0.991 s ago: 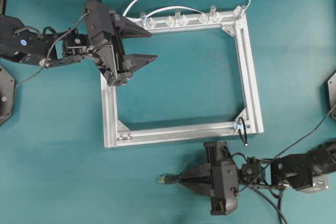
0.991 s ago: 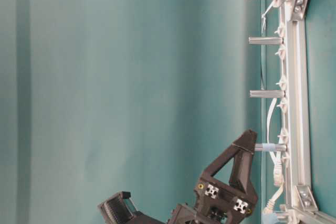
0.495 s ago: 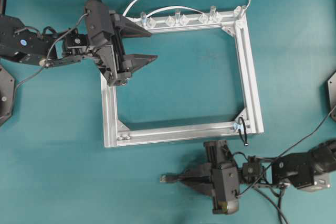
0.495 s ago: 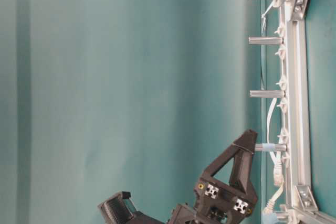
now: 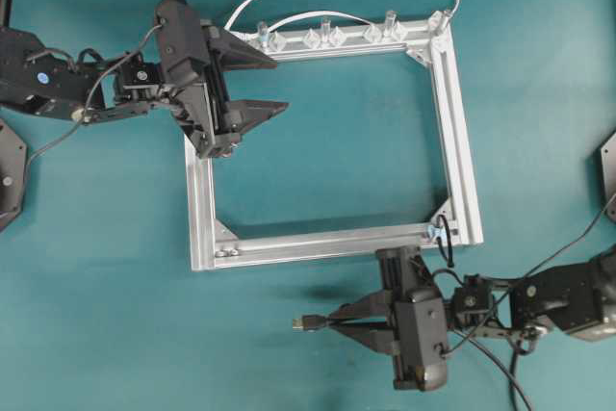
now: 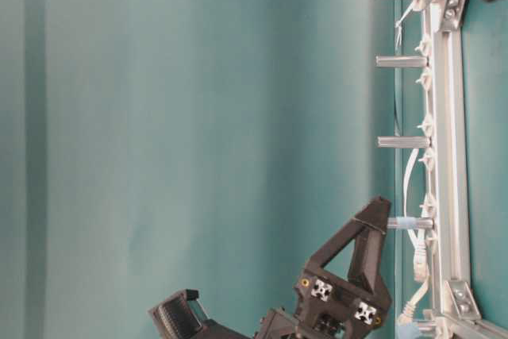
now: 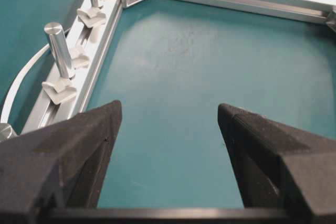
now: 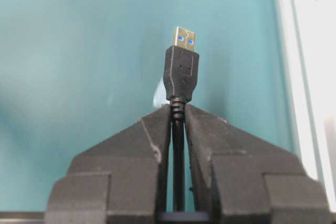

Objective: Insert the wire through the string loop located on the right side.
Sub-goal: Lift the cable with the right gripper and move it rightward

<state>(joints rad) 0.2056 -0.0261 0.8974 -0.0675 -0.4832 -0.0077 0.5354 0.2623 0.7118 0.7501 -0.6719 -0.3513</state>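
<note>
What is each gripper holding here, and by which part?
The right gripper is shut on the wire, pinching the cable just behind its plug, which sticks out ahead. The left gripper is open and holds nothing.

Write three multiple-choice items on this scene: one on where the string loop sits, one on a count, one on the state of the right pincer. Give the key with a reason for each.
1. Where on the aluminium frame is the string loop, in the overhead view?
A. upper-left corner
B. lower-right corner
C. middle of the left bar

2. How many robot arms are in the overhead view?
A. one
B. two
C. three

3. What is the state of the right pincer?
A. shut on the wire
B. wide open and holding nothing
C. shut on a white cable

Key:
1 B: the black cord hangs at the frame's lower-right corner.
2 B: one arm is at the left and one at the lower right.
3 A: the right wrist view shows its fingers pressed against the black wire just behind the plug, whose metal tip sticks out ahead.
</note>
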